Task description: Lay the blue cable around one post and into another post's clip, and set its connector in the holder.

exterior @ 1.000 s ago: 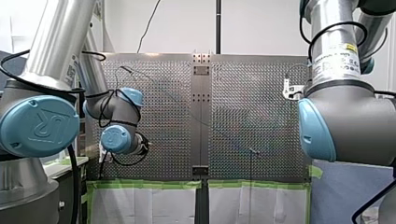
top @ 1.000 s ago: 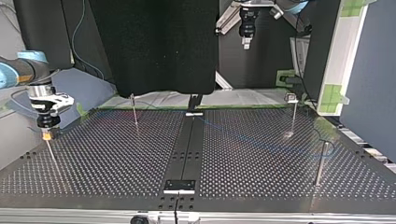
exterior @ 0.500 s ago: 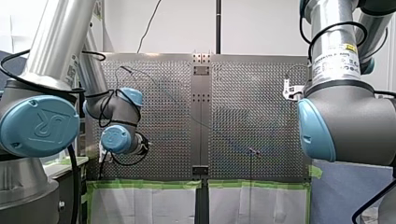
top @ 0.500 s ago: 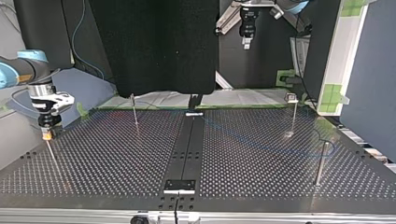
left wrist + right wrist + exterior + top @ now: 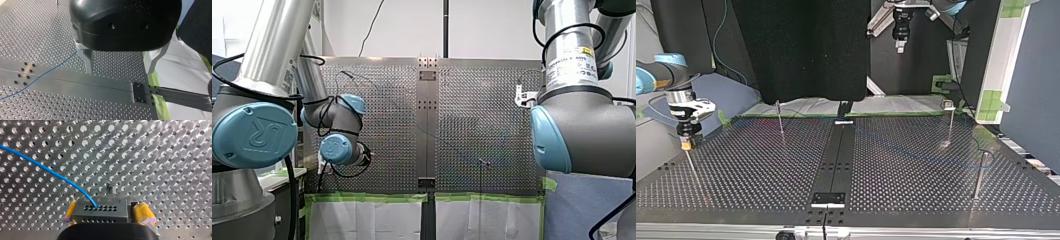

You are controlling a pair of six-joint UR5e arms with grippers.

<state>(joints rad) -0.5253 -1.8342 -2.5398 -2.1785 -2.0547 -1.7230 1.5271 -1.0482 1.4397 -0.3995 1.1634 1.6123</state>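
Gripping the connector (image 5: 100, 211) in my right claw (image 5: 106, 207), between yellow pads (image 5: 142, 213), atop a post (image 5: 692, 167). Trailing the blue cable (image 5: 45, 167) across the table (image 5: 162, 157). Holding my left claw (image 5: 118, 71) spread open above it.

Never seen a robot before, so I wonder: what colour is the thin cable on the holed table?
The cable is blue, clearest in the right wrist view.

cable (image 5: 50, 171) across table (image 5: 162, 157), connector (image 5: 100, 214) in right claw (image 5: 107, 205)
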